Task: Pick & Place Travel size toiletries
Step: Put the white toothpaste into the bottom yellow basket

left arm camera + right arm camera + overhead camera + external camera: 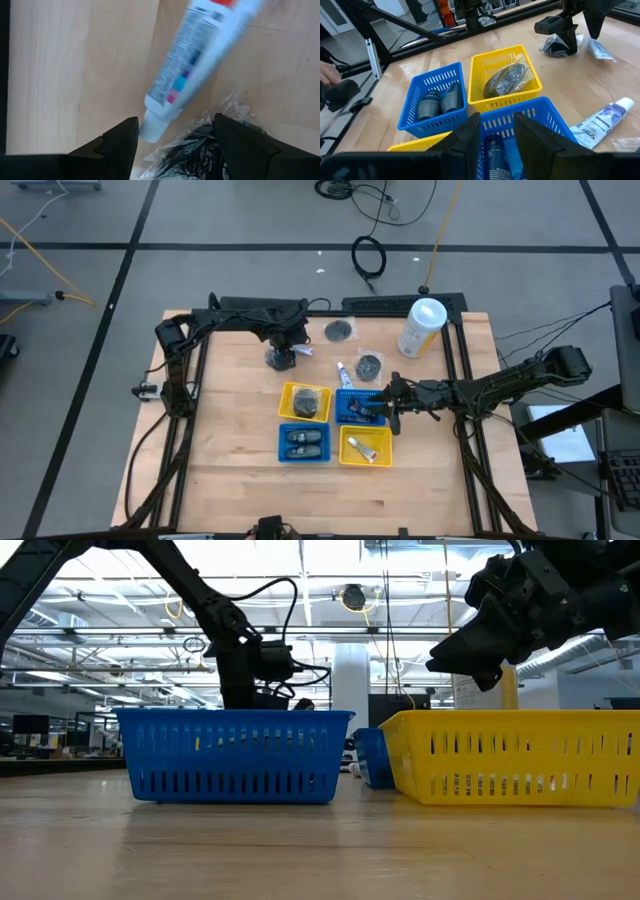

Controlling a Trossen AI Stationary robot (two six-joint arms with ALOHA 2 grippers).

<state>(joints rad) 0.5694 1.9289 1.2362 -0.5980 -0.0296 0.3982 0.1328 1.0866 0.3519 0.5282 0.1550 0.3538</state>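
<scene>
High view: left gripper (283, 358) poised over a crinkled clear packet with dark contents (279, 360) on the wooden counter (230, 460), behind the four-tray cluster. Right gripper (385, 408) over the rear blue slotted plastic tray (352, 409). Rear yellow slotted tray (304, 401) holding a dark packet; front blue tray (304, 442) holding two grey bottles; front yellow tray (366, 446) holding a thin tube. Loose beside the cluster: white tube with blue marks (341, 372) and two round dark packets (341, 330) (369, 365). Left arm nearer to only some loose items.

Low view: only the front blue and yellow trays legible; contents hidden behind walls. Grippers hard to separate from arm links.

Left wrist view: jaws wide, nothing held. White printed tube (197, 60) lying diagonally ahead, cap end toward the gripper, long axis slanted across the jaw gap. Crinkled packet (192, 150) directly between the fingertips (120, 137), partly cut off at the frame edge.

Right wrist view: jaws narrow, no object visibly between the fingertips (470, 132); grasp not confirmed. Rear blue tray directly below, a dark bottle (492, 150) inside, partly hidden by the fingers.
</scene>
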